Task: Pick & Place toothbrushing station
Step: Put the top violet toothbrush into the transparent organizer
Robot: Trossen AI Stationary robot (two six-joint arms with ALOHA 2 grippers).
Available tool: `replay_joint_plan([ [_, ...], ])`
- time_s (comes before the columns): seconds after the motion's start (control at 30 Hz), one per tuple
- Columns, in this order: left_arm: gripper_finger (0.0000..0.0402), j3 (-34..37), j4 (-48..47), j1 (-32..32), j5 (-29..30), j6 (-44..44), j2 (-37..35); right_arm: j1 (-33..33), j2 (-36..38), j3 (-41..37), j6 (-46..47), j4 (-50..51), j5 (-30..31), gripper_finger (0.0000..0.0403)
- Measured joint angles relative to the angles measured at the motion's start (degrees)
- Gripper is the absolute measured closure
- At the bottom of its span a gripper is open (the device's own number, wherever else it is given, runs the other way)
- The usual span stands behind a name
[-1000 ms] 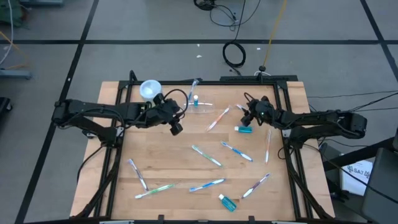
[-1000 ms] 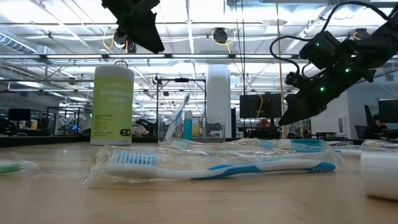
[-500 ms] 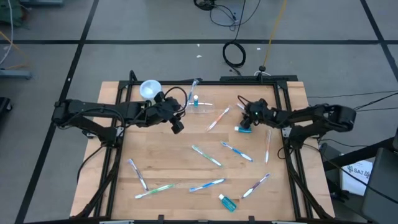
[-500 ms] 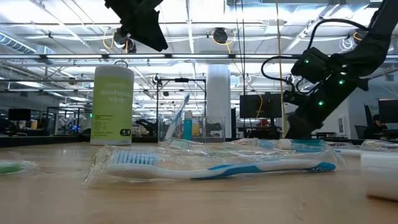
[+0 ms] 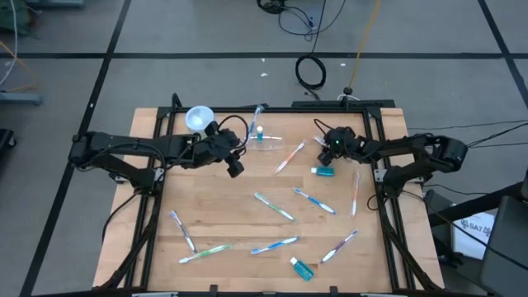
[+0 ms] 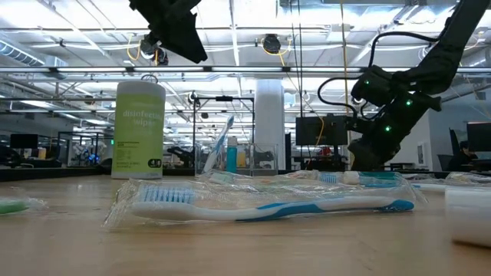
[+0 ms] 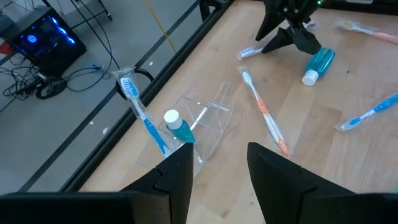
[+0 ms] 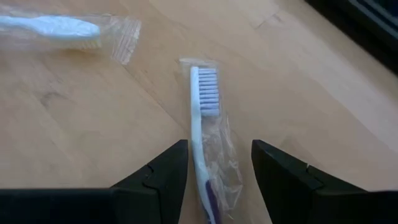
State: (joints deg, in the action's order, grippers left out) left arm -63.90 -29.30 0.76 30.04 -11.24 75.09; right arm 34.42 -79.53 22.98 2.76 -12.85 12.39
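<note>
Purple-handled toothbrush (image 8: 204,134), bristles away from pincer (image 8: 214,171)

toothbrushes (image 5: 274,206) scattered, bare wood (image 5: 206,202) between

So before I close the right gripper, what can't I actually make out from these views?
- Wrapped toothbrush handle: right wrist view, cut off by the bottom edge between the right gripper fingers.
- Fingertip contact with the table: high view too small.
- Clear cup walls: left wrist view, hard to trace.
- Green toothbrush: low view, cut off at the left edge.
</note>
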Motion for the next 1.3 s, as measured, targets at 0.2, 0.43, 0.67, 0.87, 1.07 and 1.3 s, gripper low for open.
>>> replay_joint_plan([
  [0.2,0.0245,0.0,0.0,0.0,0.0,-0.9,0.0,0.2,0.0,0.0,0.2,0.4,-0.3,0.0237],
  [0.43,0.0245,0.0,0.0,0.0,0.0,-0.9,0.0,0.2,0.0,0.0,0.2,0.6,-1.5,0.031],
  [0.67,0.0245,0.0,0.0,-0.1,-0.1,-0.9,0.0,0.5,0.0,-0.1,0.9,0.4,-2.4,0.0391],
  [0.87,0.0245,0.0,0.0,-0.5,-0.1,-0.6,0.0,-0.1,2.2,-0.3,1.0,-3.5,-2.3,0.038],
  [1.07,0.0245,0.0,0.0,-0.5,-0.2,-0.7,0.0,-3.4,8.2,-0.2,1.1,-9.2,-2.5,0.0394],
  [1.3,0.0245,0.0,0.0,-1.5,-3.6,-1.5,0.0,-11.5,12.4,-0.2,0.6,-26.0,-11.2,0.039],
])
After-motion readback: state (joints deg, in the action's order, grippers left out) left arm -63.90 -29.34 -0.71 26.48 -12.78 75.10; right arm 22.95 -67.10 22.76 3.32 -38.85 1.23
